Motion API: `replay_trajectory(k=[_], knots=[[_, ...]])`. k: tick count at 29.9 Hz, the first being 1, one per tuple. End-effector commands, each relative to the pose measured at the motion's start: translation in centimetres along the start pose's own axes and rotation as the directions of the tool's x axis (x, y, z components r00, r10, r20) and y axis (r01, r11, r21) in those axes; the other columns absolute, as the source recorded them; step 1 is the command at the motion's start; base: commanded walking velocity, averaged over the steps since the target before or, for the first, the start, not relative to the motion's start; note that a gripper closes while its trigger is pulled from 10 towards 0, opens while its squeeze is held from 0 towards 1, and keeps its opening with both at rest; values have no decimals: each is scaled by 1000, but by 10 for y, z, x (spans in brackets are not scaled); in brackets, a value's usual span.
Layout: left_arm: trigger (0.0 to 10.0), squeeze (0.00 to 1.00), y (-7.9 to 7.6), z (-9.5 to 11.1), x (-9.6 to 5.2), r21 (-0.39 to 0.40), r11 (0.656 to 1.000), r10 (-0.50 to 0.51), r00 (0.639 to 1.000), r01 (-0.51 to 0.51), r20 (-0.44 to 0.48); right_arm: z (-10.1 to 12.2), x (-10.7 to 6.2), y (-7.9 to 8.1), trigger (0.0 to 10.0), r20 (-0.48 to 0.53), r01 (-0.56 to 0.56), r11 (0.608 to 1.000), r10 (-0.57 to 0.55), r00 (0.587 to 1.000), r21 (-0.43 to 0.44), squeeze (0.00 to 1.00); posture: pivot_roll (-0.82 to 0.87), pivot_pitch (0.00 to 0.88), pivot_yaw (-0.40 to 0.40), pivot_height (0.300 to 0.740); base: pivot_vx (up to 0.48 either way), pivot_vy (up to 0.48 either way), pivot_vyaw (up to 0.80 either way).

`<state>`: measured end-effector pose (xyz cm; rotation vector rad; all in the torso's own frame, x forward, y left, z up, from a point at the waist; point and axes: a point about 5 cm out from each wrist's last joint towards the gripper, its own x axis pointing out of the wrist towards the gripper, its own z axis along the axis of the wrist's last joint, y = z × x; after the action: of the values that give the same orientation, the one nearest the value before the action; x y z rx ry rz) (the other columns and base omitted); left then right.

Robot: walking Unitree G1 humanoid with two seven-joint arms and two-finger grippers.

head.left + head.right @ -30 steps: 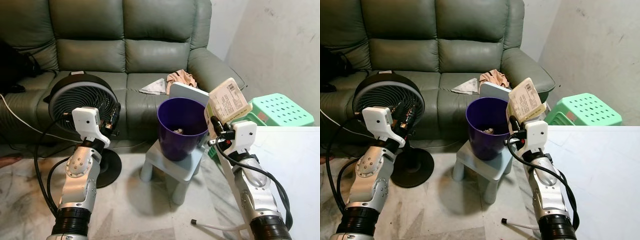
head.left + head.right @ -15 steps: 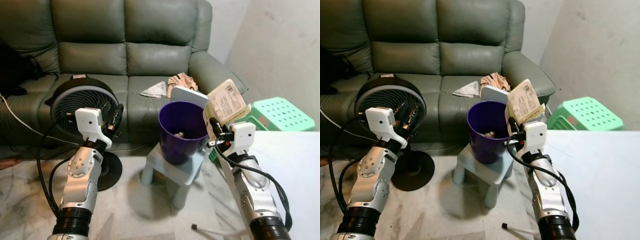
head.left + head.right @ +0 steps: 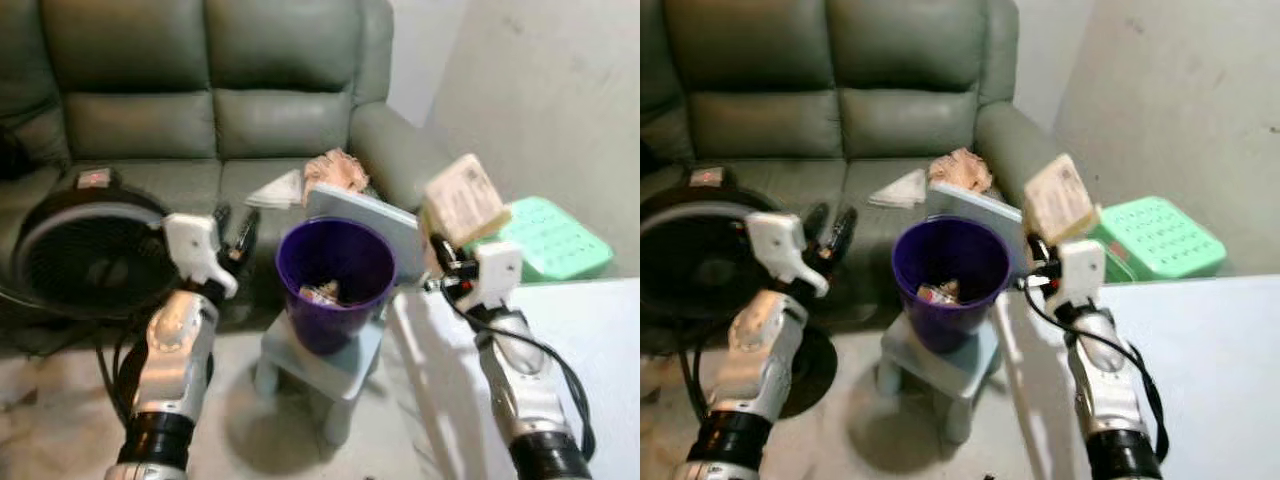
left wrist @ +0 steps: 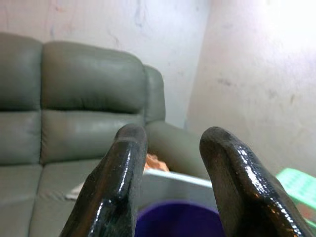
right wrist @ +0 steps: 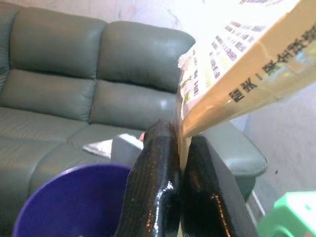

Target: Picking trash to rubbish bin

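Both head views are motion-blurred throughout. Room light is even and moderate. In the right wrist view, glare washes out the wall above the right gripper (image 5: pixel 180 163).

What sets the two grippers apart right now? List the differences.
The right gripper is shut on a cream printed packet; the left gripper is open and holds nothing. The right gripper is raised beside the right of the purple bin's rim, while the left gripper sits on the bin's left, in front of the black fan. Both have two black fingers and point toward the sofa.
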<state>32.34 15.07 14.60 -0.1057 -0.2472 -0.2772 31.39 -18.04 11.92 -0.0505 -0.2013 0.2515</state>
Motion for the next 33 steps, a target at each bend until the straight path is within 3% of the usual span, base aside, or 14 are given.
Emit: replay_trajectory(k=[1, 33], knots=[[10000, 0, 7, 2, -1, 16, 1000, 18, 1000, -18, 2, 3, 5, 7, 10000, 16, -28, 1000, 28, 999, 5, 0, 51, 62, -108, 740, 469, 0, 0], [10000, 0, 5, 0, -1, 12, 999, 31, 1000, -31, 3, 4, 6, 6, 10000, 7, -69, 998, 69, 998, -9, 0, 45, 53, -127, 740, 12, 8, 0]])
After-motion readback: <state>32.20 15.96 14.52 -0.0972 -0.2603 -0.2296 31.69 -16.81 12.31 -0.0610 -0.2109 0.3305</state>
